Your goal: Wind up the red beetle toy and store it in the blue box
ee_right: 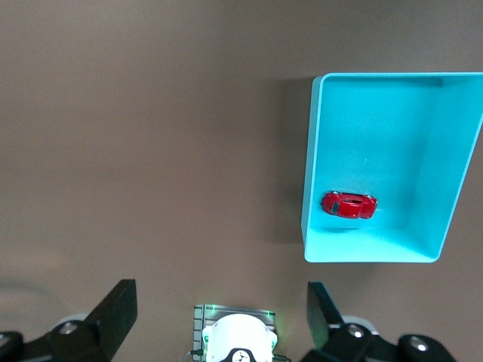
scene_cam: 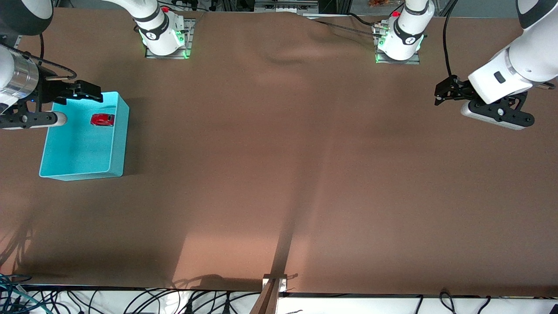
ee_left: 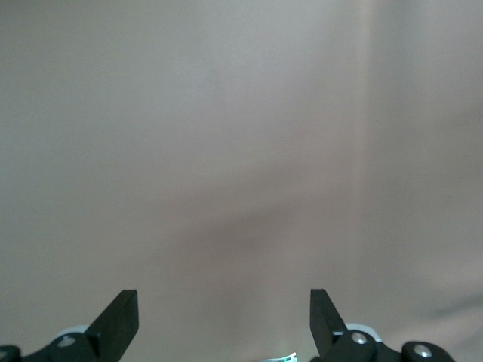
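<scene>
The red beetle toy (scene_cam: 103, 119) lies inside the blue box (scene_cam: 118, 144), on its floor close to the wall nearest the robots' bases. The box stands at the right arm's end of the table. My right gripper (scene_cam: 74, 104) is open and empty, up in the air over the box's edge toward the bases. In the right wrist view (ee_right: 223, 302) its fingers stand wide apart, with the box (ee_right: 311, 151) and the toy (ee_right: 349, 204) well below. My left gripper (scene_cam: 438, 96) is open and empty over bare table at the left arm's end, as the left wrist view (ee_left: 224, 309) also shows.
The brown table cloth (scene_cam: 279, 174) covers the table. The right arm's base (scene_cam: 163, 37) and the left arm's base (scene_cam: 399, 41) stand along the table's edge farthest from the front camera. A bracket (scene_cam: 274, 283) sits at the nearest edge.
</scene>
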Motion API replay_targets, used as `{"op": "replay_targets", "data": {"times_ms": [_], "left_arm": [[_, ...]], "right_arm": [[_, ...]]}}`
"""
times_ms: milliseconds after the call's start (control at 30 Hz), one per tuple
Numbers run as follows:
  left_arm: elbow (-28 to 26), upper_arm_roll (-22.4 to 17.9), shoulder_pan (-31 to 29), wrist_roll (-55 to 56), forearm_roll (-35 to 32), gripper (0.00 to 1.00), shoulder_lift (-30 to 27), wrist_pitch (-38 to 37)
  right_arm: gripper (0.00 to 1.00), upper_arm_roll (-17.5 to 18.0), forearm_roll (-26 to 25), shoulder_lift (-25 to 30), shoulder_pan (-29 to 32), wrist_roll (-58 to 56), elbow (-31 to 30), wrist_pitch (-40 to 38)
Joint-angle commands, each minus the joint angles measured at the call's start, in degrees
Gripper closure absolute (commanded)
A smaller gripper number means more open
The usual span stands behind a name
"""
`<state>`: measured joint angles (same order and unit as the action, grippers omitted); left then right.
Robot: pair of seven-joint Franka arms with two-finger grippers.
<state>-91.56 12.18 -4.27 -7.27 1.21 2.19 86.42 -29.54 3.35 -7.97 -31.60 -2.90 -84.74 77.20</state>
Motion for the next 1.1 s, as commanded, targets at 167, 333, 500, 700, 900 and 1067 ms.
{"op": "replay_targets", "data": {"times_ms": [167,333,500,700,900,1067], "left_arm": [[1.3,0.1,-0.3,-1.3,-0.4,0.00,0.4,-0.9],[1.3,0.1,-0.3,-1.3,-0.4,0.00,0.4,-0.9],[1.3,0.1,-0.3,-1.3,-0.4,0.00,0.4,-0.9],[1.3,0.1,-0.3,-1.3,-0.4,0.00,0.4,-0.9],[1.2,0.1,-0.3,-1.3,-0.4,0.00,0.4,-0.9],[0.9,0.3,-0.1,-1.2,-0.3,0.00,0.3,-0.6]], "right_arm": [[0.00,12.5,-3.2,1.6,11.9,0.8,-0.6,1.8],[0.00,22.1,-3.3,2.3,21.9,0.8,-0.9,2.2],[0.00,27.3,-3.4,5.4,27.7,0.8,-4.8,3.5],[0.00,35.9,-3.4,9.4,36.6,0.8,-10.1,5.2],[0.00,36.8,-3.4,8.9,37.6,0.8,-9.5,4.7],[0.00,36.8,-3.4,8.5,37.6,0.8,-9.0,4.8]]}}
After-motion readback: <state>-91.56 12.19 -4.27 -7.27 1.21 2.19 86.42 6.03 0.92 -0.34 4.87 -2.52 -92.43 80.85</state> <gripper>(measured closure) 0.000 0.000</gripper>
